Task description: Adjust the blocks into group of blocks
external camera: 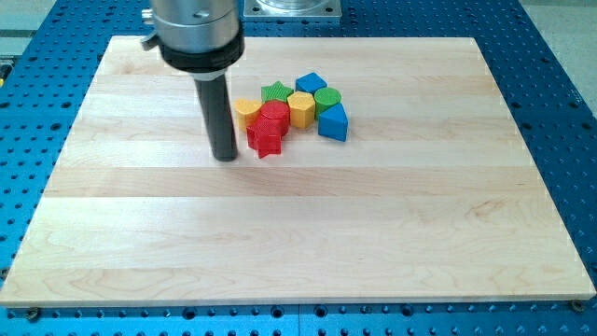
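Several blocks sit packed together above the board's centre. A red star [265, 139] lies at the cluster's lower left, with a red round-topped block [275, 116] just above it. A yellow block [246, 111] is at the left, a yellow hexagon [301, 108] in the middle. A green star [275, 91] and a green block [327, 99] sit along the top. A blue block [311, 83] is at the top and a blue wedge [333, 122] at the right. My tip [225, 156] stands just left of the red star, a small gap apart.
The wooden board [298, 233] lies on a blue perforated table [560, 93]. The arm's metal housing [199, 33] hangs over the board's top left part.
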Robot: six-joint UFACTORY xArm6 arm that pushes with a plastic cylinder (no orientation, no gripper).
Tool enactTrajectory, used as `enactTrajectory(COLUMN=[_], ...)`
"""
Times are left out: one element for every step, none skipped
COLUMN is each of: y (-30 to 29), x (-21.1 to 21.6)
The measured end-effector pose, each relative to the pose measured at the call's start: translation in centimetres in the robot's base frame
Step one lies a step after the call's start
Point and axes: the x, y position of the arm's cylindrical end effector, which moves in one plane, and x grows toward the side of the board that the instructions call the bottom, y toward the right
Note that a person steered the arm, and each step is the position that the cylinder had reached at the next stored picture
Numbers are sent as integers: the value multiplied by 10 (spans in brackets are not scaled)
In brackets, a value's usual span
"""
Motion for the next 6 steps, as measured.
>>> enactTrajectory(y=[26, 48, 69, 84, -6, -22], x=[0, 0, 13, 26, -14, -59])
